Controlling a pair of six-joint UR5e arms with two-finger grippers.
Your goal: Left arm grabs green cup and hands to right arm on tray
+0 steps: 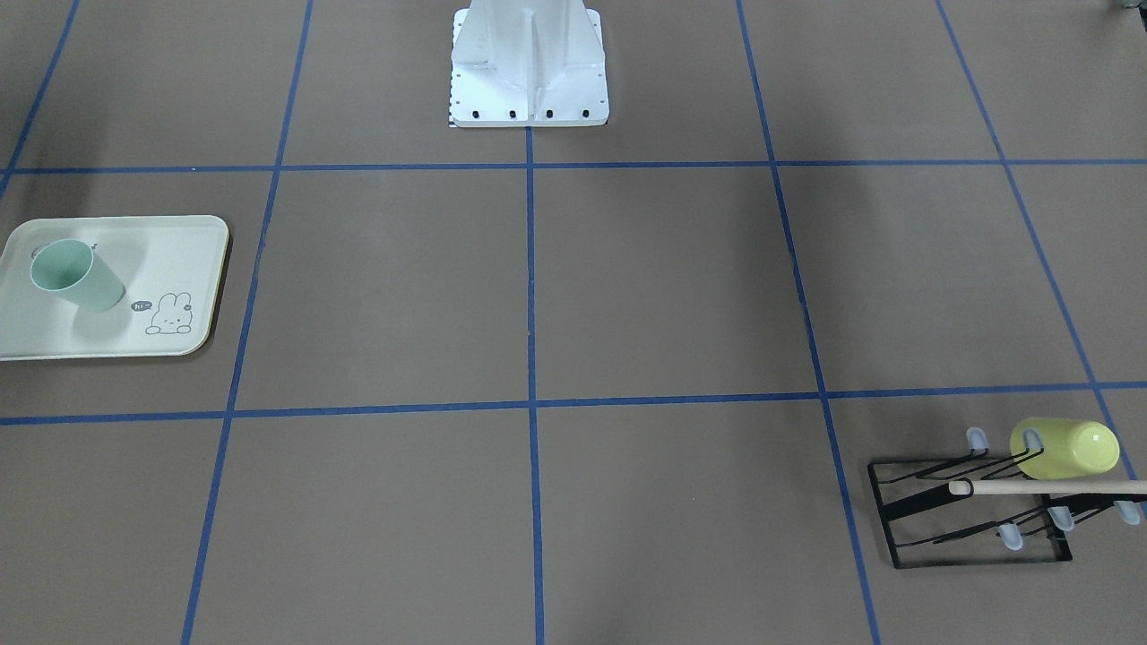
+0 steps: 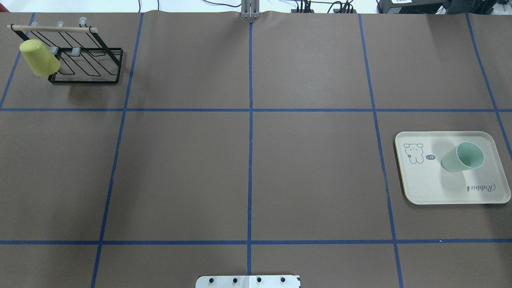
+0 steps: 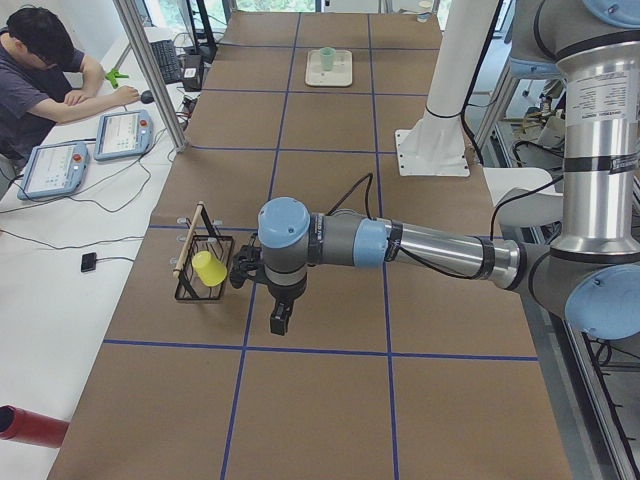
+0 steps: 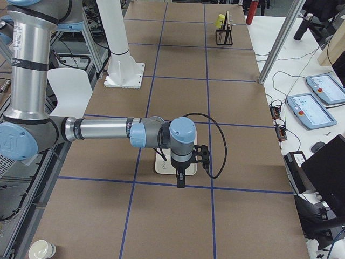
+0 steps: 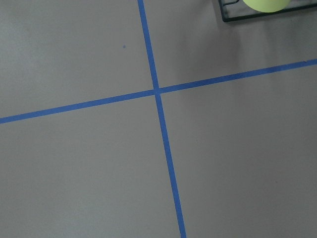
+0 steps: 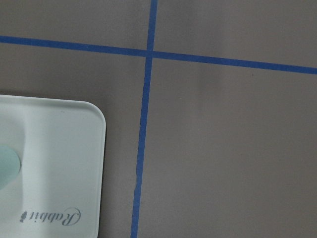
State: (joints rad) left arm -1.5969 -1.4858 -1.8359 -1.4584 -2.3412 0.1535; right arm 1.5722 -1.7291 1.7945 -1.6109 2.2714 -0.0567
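The pale mint-green cup (image 2: 463,157) stands mouth up on the cream-white tray (image 2: 432,184) at the table's right side; both also show in the front view, cup (image 1: 76,273) on tray (image 1: 179,260). The right wrist view shows the tray's corner (image 6: 59,163) with the "Rabbit" script and a sliver of the cup (image 6: 7,168). My left gripper (image 3: 281,322) hangs above the table beside the rack; I cannot tell if it is open. My right gripper (image 4: 180,181) hangs over the tray's near edge (image 4: 161,164); I cannot tell its state. Neither touches the cup.
A yellow-green cup (image 2: 39,58) hangs on a black wire rack (image 2: 86,64) with a wooden bar at the far left corner. The white robot base (image 1: 529,81) stands at mid-table edge. An operator (image 3: 40,70) sits at a side desk.
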